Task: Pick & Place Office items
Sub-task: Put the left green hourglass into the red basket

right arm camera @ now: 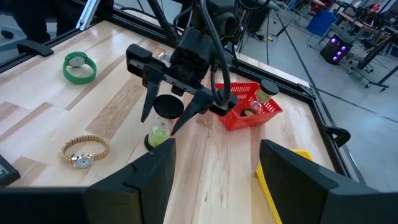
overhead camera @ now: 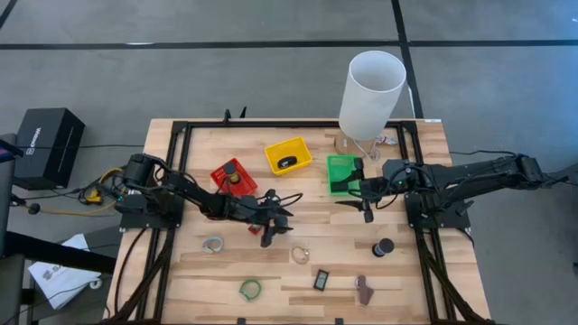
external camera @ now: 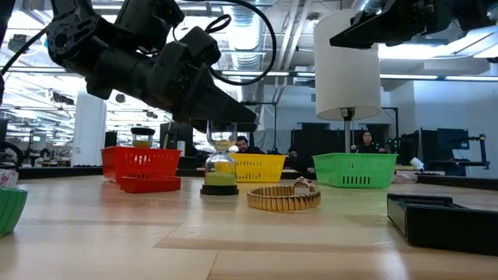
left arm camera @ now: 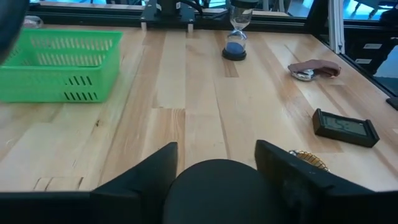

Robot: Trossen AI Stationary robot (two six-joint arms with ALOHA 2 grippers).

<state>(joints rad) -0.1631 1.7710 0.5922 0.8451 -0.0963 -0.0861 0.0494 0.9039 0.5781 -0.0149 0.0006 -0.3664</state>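
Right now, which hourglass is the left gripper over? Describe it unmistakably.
Start at the red bin; close by hangs the left gripper. The hourglass beneath has green sand, unlike the blue-sand one by the right arm.

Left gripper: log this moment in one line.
left gripper: around hourglass top | hourglass: upright on table | right gripper: open, empty, near green bin

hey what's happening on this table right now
The left gripper is straddling the black top of a small hourglass holding green sand, mid-table, fingers either side, not clearly gripping yet. The right gripper hangs open and empty beside the green bin. A gold watch, a green watch and a small digital clock lie loose on the wood.
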